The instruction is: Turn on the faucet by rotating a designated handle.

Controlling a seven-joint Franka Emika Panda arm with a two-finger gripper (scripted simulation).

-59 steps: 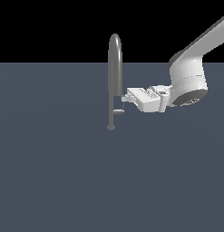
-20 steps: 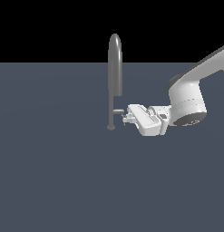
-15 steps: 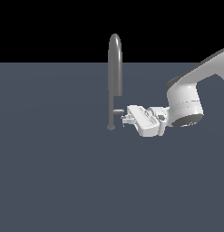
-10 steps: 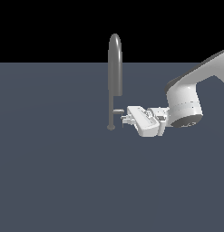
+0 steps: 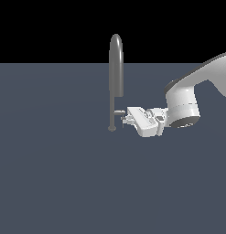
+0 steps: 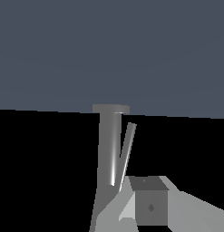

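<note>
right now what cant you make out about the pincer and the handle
- Pincer jaws: too small in the exterior view, one finger seen in the wrist view; open or shut unclear.
- Contact with handle: overlapping, too small to settle.
- Faucet post: wrist view, partly hidden behind the finger.

Exterior view looks on from afar; wrist view sits close; both share the faucet (image 5: 115, 68).
</note>
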